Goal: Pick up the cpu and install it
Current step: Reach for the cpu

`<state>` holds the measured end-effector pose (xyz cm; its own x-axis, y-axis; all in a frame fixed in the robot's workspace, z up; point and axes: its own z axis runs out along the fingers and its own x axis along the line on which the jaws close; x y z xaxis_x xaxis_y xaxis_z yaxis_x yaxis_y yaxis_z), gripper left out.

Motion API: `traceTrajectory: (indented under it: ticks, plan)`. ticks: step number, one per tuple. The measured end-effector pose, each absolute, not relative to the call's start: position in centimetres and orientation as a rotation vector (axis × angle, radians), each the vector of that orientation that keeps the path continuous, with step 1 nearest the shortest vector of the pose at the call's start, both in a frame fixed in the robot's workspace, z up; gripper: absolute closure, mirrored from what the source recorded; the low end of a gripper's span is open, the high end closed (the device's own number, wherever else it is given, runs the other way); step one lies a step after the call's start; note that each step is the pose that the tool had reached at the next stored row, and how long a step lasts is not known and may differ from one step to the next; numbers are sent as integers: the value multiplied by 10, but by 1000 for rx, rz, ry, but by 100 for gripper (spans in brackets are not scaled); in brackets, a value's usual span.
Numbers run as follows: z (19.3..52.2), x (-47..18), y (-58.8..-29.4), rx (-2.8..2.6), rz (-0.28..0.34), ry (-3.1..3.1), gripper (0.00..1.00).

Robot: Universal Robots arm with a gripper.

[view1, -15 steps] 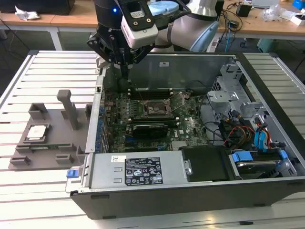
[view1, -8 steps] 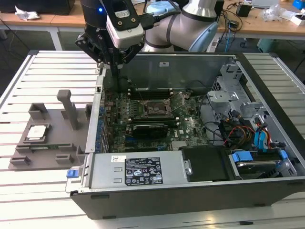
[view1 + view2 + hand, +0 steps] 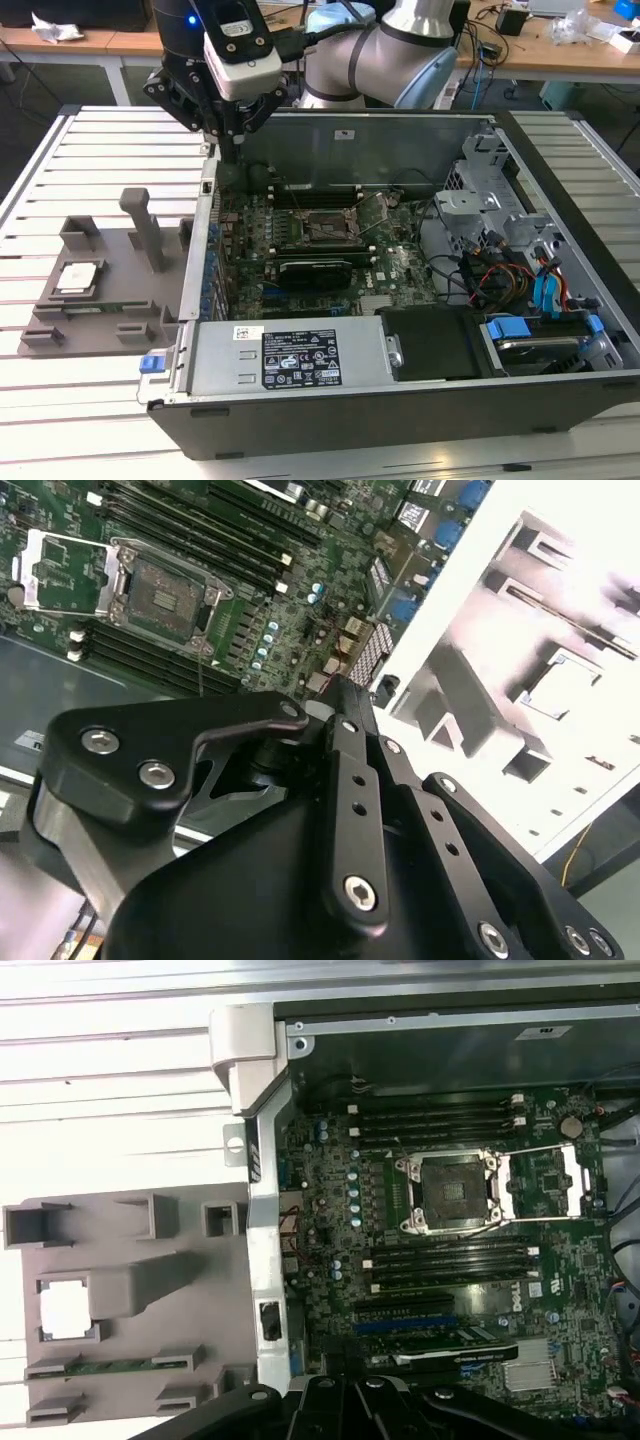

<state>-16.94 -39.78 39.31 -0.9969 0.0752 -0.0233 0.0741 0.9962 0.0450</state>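
1. Gripper state. My gripper (image 3: pixel 233 150) hangs over the back corner of the case (image 3: pixel 400 415), on the exterior view's left, above the case wall. The fingers are together with nothing between them. In the second wrist view the gripper (image 3: pixel 343 692) tapers to a point over the board's edge.

2. Location of the cpu. The cpu (image 3: pixel 78 277) lies flat, metal top up, in a square recess of the grey fixture (image 3: pixel 110 325). The fixture rests on the slatted counter (image 3: pixel 100 150), just beside the case on the exterior view's left. The cpu (image 3: pixel 67 1310) is well apart from my gripper.

3. Orientation. The cpu is square, so no long axis applies. Its edges run parallel to the fixture's edges and to the case wall.

4. Edges and clearance.
- Low fixture walls border the cpu closely on its sides, and its top is open.
- An upright post (image 3: pixel 146 228) stands on the fixture between the cpu and the case.
- The socket (image 3: pixel 447 1188) lies bare on the board, with its frame (image 3: pixel 545 1185) swung open to one side.
- Memory slots run along both long flanks of the socket (image 3: pixel 325 228).
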Motion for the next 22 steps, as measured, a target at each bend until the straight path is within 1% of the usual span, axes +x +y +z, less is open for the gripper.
traceTrajectory:
  ticks: [22]
  plan:
    - [393,-211,-397,117,69,3114,89]
